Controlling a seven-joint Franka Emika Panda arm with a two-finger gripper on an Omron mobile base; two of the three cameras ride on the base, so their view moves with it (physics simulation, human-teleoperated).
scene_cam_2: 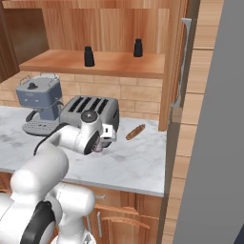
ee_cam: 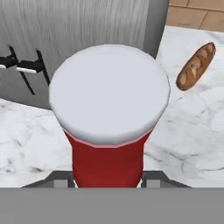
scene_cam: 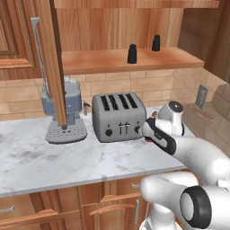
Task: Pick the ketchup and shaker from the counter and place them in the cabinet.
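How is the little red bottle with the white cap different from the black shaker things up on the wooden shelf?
The red ketchup bottle with the pale cap is down beside the grey toaster, between the fingers of the gripper; the left small black shaker and the right small black shaker stand free on the brown wooden cabinet shelf. The bottle is red with a wide flat cap; the shakers are all black with narrow rounded tops. All three stand upright.

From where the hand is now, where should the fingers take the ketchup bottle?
Grip the ketchup on its red body just under the cap, coming in at a slant from the front and above. It stands upright; the cap is wider than the body, so it overhangs the fingers like a lip. Stay clear of the toaster close behind.
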